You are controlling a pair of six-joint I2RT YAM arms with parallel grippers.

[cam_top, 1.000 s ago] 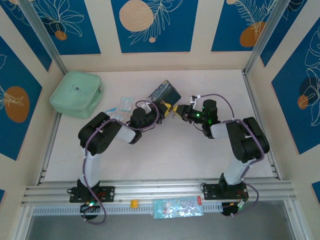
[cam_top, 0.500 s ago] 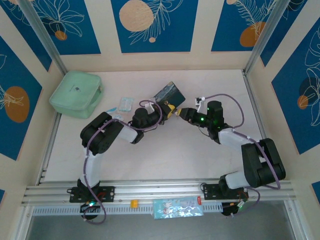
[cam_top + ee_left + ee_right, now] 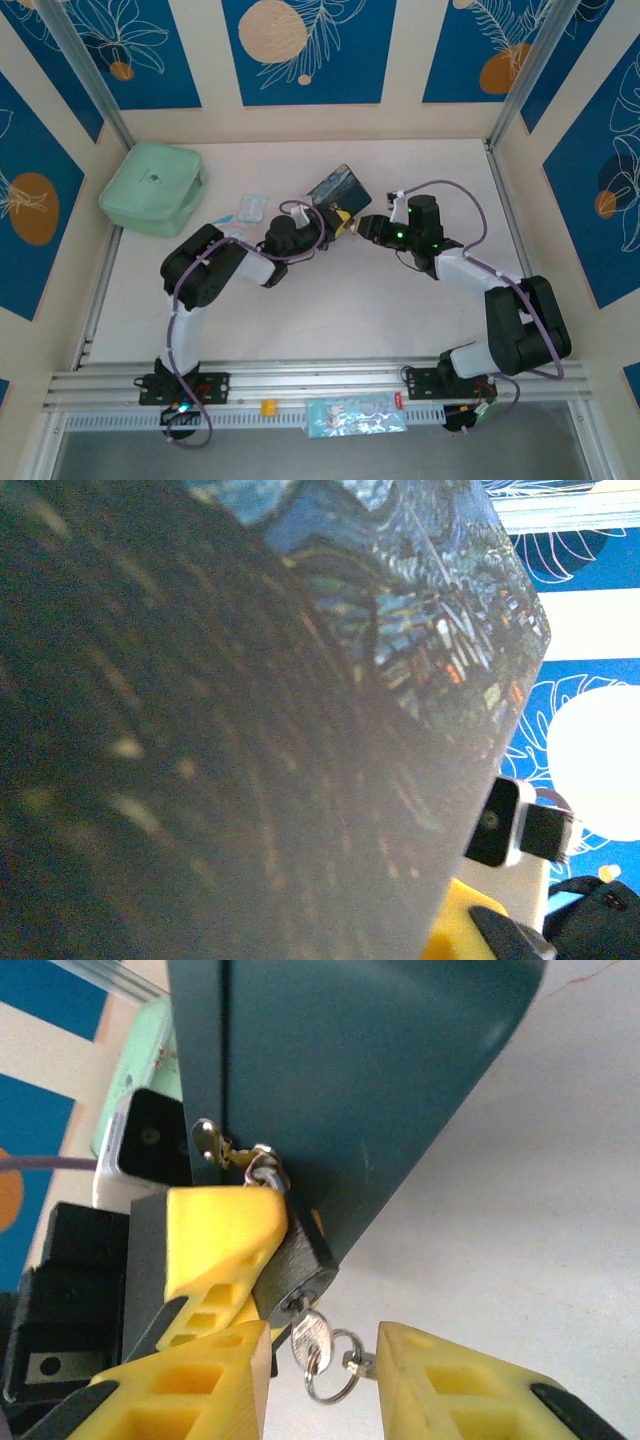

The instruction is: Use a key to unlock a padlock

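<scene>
1. The blue painted tin box point(image 3: 380, 1080) fills the top of the right wrist view. It looks tipped, so its small metal clasp point(image 3: 205, 1140) faces the right arm.
2. The small dark metal padlock point(image 3: 295, 1260) hangs from that clasp in the middle of the frame. Its keyhole end points down.
3. The left gripper point(image 3: 341, 220) is squeezed tight. One yellow finger point(image 3: 220, 1235) presses on the padlock's side, I think to stop it from swinging.
4. The tiny silvery key point(image 3: 310, 1340) sits in the keyhole, low in the middle. A thin wire ring point(image 3: 330, 1380) hangs from it.
5. The right gripper point(image 3: 325, 1358) is loose and holds nothing. Its yellow fingers stand on each side of the key with gaps, and it looks ready to pinch and turn it.
6. The padlock's loop goes through the clasp, so I think the lock is not undone yet.
</scene>
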